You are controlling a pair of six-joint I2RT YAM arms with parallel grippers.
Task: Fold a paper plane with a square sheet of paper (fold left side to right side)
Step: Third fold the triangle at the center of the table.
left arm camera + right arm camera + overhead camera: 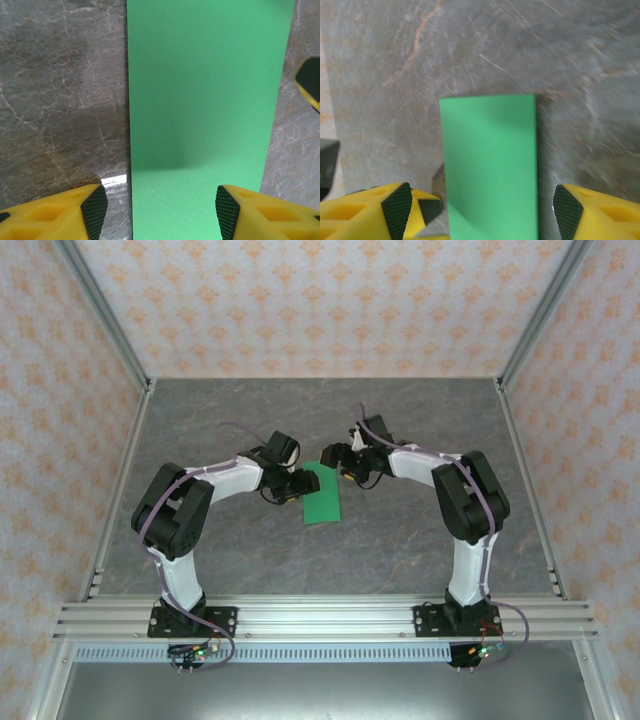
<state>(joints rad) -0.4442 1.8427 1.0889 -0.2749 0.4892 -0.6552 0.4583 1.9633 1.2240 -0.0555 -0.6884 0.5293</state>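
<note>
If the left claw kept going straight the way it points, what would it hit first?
Probably the green sheet of paper, lying on the table straight ahead between the open fingers of the left claw; distance is unclear.

We see the square sheet of paper (322, 495) as a plain, bright green, narrow rectangle lying flat. It stretches forward from between the parted fingers of the left gripper (160, 210) and the right gripper (482, 210).

Between the left gripper's (160, 210) yellow fingers (55, 217) lies plain bright green paper (205, 100). The right gripper (482, 210) has the same yellow, with black cross-hatched pads (396, 209). Beneath both, the table (60, 100) is grey marble, veined white and rust. The walls (320, 300) are pale with orange floral motifs.
</note>
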